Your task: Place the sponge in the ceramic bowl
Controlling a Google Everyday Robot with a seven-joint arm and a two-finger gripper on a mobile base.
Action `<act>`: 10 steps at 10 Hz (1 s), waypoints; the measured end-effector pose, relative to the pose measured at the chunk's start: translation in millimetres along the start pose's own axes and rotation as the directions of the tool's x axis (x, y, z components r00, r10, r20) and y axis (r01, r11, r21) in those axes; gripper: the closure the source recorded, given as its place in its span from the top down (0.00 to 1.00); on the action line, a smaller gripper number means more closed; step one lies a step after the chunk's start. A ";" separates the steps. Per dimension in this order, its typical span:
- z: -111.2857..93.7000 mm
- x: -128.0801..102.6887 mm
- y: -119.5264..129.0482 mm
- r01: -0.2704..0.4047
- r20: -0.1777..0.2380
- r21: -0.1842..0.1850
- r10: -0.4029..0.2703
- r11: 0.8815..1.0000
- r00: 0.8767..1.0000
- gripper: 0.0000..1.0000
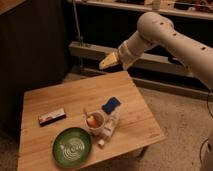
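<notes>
— Left to right on the wooden table (pixel 55 95)?
— Flat dark box (pixel 52 116); round, glossy green ceramic bowl (pixel 72 146) with pale spiral lines; white mug (pixel 95 120); soft blue rectangular sponge (pixel 111 105), flat just beyond the mug.
— And the gripper (pixel 104 63)?
— High over the far edge, jaws spread, empty; sponge well below, apart.

Item: one camera view, my sole feed. Position: high, off bench (pixel 55 97) near side. Facing: down and forward, oblique; dark shelving (pixel 95 50) across top of frame. Range: middling; I get whole bench top, floor (pixel 175 110) around it. Arm (pixel 170 35) enters from right; gripper (pixel 105 62) upper centre of frame, in air, clear of bench, fingers (pixel 111 59) apart.
</notes>
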 end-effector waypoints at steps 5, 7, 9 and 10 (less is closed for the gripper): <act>-3.4 -12.6 20.8 -0.127 -0.032 0.150 0.134 0.980 0.990 0.80; 0.4 -5.9 14.5 -0.194 -0.036 0.201 0.205 0.960 0.978 0.80; 12.5 9.6 15.3 -0.227 -0.047 0.218 0.243 0.949 0.969 0.80; 20.2 19.8 8.1 -0.242 -0.045 0.237 0.259 0.941 0.965 0.80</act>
